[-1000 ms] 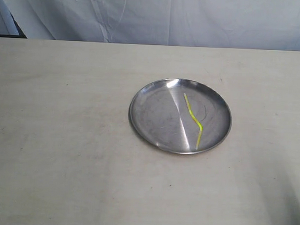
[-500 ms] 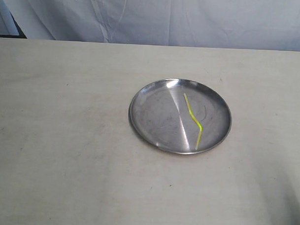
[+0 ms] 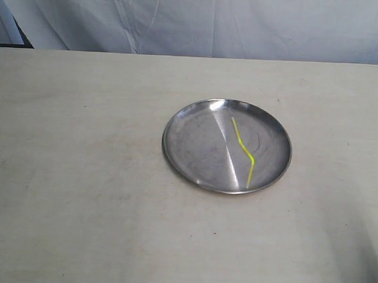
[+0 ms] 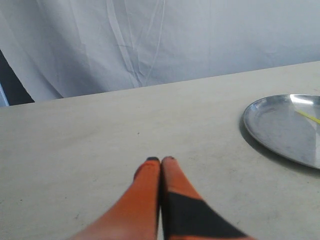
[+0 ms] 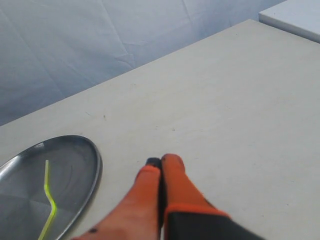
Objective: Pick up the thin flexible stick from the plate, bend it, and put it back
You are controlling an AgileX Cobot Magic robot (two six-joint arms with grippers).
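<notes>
Two empty grippers, left gripper [image 4: 160, 160] and right gripper [image 5: 161, 161], both pinched closed beside the plate [image 3: 176, 147], which sits a little right of the bench's [image 3: 82, 175] middle with the thin flexible stick [image 3: 243, 153] lying kinked inside it — bend and put-back look done, next move likely only parking the arms.

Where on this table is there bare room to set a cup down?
The table is bare over the wide stretch left of the plate, and across the front below it. Narrower strips lie between plate and cloth behind, and right of the plate. Only the plate is taken: the stick lies in it.
</notes>
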